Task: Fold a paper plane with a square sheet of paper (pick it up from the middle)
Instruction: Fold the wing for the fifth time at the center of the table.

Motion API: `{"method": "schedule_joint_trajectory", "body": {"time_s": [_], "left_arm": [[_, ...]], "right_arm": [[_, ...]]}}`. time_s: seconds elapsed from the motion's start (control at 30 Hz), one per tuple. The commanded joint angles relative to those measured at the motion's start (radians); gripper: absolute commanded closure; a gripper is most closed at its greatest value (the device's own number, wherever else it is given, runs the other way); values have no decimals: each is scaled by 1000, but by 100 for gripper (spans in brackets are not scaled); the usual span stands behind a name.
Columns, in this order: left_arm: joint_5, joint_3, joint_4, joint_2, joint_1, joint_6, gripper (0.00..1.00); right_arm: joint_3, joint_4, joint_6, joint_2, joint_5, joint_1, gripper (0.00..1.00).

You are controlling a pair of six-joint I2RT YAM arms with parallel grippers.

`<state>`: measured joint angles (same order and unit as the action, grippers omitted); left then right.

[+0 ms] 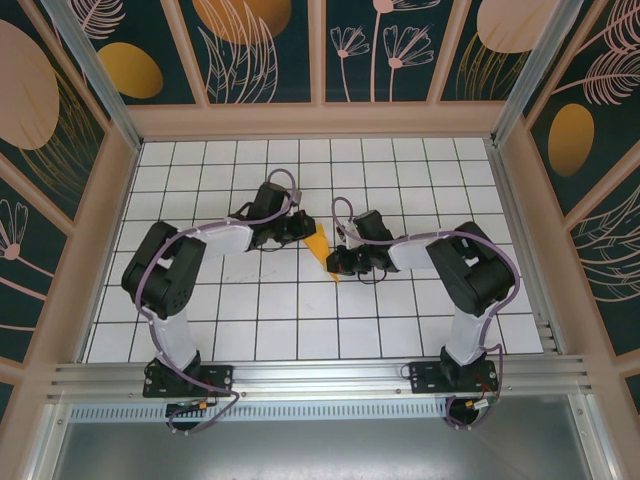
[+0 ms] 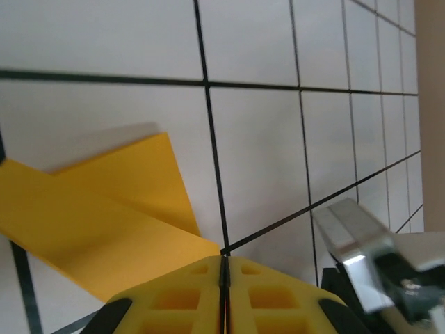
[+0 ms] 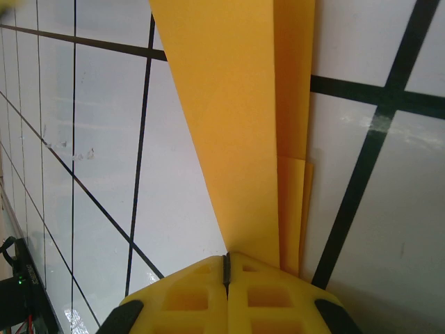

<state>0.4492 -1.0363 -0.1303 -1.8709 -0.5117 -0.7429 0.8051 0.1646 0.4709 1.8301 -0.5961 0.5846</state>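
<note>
Paper is the thing both arms crowd around: the sheet of paper (image 1: 318, 248), already creased into a narrow orange-yellow wedge, lies between the left jaws and the right jaws, touching both. In the right wrist view the yellow pads are pressed flat together with no gap. The paper (image 3: 236, 104) runs straight out ahead of them as a long layered strip, its near end slipping under the right-hand pad. Though the strip shows its broad face rather than its edge, it is probably being nipped rather than pinned to the worktop (image 1: 200, 300). I cannot tell which. The left jaws are likewise closed pad to pad. The paper (image 2: 104, 209) spreads ahead of them and to their left, one corner reaching their tips, and whether that corner is gripped is unclear. Closed tips at opposite ends suit holding a fold still while a crease is set, so the plane looks part-made, with no dart yet. A blurred metal part (image 2: 361, 243) sits just right of the left jaws. The surface is white with a black grid, smooth and faintly glossy, so thin paper will slide on it easily. Dark floral panels (image 1: 250, 50) in pale wooden framing wall in the sides beyond the jaws, and an aluminium rail (image 1: 320, 378) carries both arm bases behind them.
</note>
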Motion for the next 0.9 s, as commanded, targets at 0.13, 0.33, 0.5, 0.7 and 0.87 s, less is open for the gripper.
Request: {"method": "schedule_joint_trajectory", "body": {"time_s": [0.13,0.33,0.5,0.7,0.87], "left_arm": [[-75,-20,43,-90,-11,-4,91],[-164,-43,127,-142,-12,5,94],[-272,-75,248,-179,-13,4,95],[-319,-77,308,-212,-12,-9,95],[-317,-85,313,-218,-12,-13,95]], "right_arm": [[-41,-244,-9,42,69,-6,99],[-49,-236,-18,43,65,-5,99],[-100,-219,-30,2,53,-6,99],[-195,-208,-47,-82,27,-5,99],[-233,-253,-64,-116,21,-4,99]]}}
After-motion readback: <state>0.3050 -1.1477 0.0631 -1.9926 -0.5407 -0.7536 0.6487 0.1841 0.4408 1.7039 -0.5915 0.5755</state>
